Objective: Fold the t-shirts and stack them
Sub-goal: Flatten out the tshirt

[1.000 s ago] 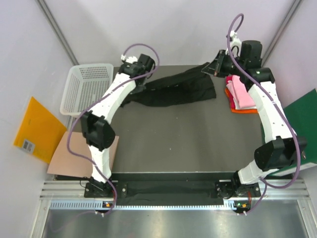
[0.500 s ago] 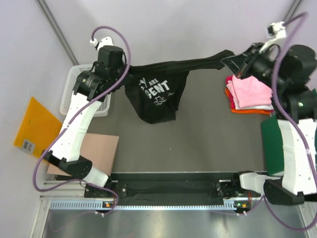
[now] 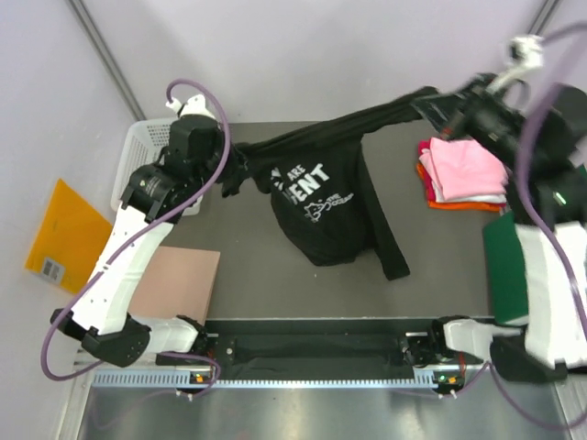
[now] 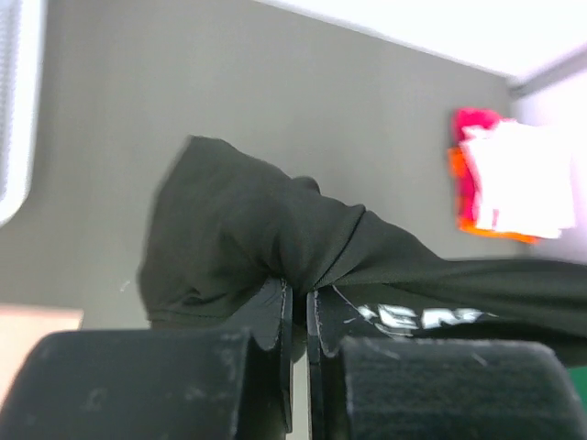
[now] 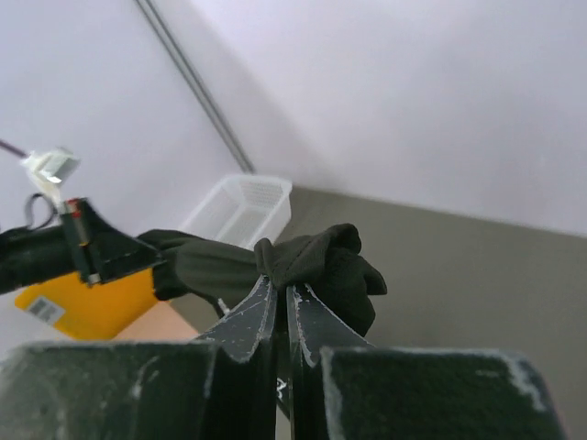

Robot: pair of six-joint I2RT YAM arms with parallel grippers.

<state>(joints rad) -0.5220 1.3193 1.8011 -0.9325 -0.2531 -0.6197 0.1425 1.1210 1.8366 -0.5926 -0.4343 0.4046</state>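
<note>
— So why is the black t-shirt (image 3: 321, 197) up in the air?
— Left hand (image 4: 295, 298) and right hand (image 5: 280, 293) each clamp a bunched corner, so it hangs spread over the tabletop (image 3: 257, 284), left of the folded pile (image 3: 463, 174).

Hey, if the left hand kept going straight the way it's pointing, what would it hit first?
Besides the black t-shirt the left hand grips, probably the bare table top; depth is unclear.
</note>
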